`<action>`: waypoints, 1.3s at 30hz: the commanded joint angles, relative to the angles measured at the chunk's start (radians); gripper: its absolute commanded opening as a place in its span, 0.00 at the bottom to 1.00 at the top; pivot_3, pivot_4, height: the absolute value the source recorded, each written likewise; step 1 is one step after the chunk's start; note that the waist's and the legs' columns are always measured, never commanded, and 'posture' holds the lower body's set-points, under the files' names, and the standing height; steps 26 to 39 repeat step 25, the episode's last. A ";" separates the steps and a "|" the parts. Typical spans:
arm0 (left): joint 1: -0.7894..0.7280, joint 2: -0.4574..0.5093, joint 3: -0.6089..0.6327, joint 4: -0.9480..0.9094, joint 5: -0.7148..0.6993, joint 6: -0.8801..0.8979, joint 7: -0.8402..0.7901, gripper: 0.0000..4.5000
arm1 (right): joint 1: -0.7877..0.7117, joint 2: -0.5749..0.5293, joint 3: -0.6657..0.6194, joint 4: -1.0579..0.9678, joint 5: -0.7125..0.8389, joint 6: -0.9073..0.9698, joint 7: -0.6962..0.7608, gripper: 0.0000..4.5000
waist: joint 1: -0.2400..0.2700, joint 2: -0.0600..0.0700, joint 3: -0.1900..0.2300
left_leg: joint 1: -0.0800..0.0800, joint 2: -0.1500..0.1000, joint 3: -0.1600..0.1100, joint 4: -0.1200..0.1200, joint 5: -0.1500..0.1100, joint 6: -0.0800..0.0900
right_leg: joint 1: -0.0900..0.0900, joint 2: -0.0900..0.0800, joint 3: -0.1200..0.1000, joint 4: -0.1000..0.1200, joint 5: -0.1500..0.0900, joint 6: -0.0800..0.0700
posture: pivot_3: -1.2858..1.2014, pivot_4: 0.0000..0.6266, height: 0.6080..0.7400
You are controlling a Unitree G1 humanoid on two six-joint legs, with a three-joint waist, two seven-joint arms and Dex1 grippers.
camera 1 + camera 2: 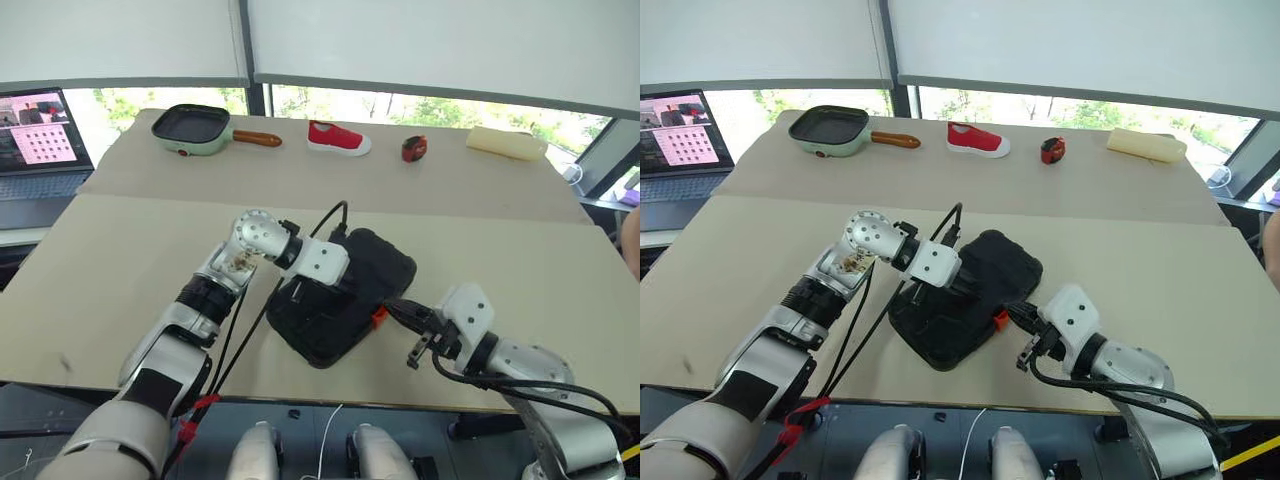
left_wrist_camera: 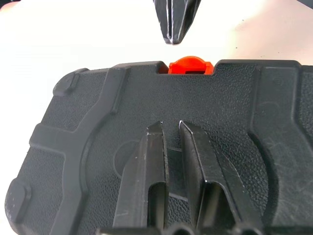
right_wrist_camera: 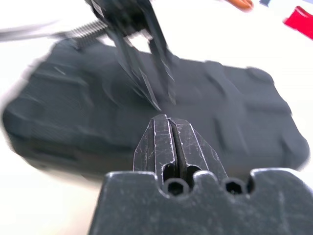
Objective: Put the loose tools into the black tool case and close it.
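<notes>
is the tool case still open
No, the case lies shut, its textured lid down and the orange latch at its edge, with the left gripper on top.

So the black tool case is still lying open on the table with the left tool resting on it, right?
Not quite: the black tool case is shut, lid down, as the left wrist view shows, with its orange latch at the edge. The left tool does rest on it.

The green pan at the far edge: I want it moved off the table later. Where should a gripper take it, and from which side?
Grip the green pan by its wooden handle, which sticks out level toward the red shoe. It is slim enough for two fingers, unlike the wide square body. Probably come from above, fingers straddling the handle across its length, near the pan for balance.
</notes>
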 commanded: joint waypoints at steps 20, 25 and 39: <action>0.417 0.687 0.549 -0.621 -0.552 1.015 -0.144 1.00 | 0.014 -0.563 -0.498 0.281 0.449 0.159 0.659 0.98 | -0.018 0.001 0.007 | 0.001 0.002 -0.001 -0.008 0.000 0.000 | -0.003 0.000 0.000 0.000 -0.003 -0.003 | 0.52 0.24 1.00; 0.600 0.721 0.682 -0.701 -0.608 1.044 -0.099 1.00 | -0.046 -0.567 -0.473 0.368 0.452 0.162 0.671 0.98 | -0.004 0.002 0.008 | 0.002 -0.001 0.001 -0.008 0.000 0.000 | -0.003 -0.005 0.000 0.000 -0.004 -0.001 | 0.52 0.24 1.00; 0.600 0.721 0.682 -0.701 -0.608 1.044 -0.099 1.00 | -0.046 -0.567 -0.473 0.368 0.452 0.162 0.671 0.98 | -0.004 0.002 0.008 | 0.002 -0.001 0.001 -0.008 0.000 0.000 | -0.003 -0.005 0.000 0.000 -0.004 -0.001 | 0.52 0.24 1.00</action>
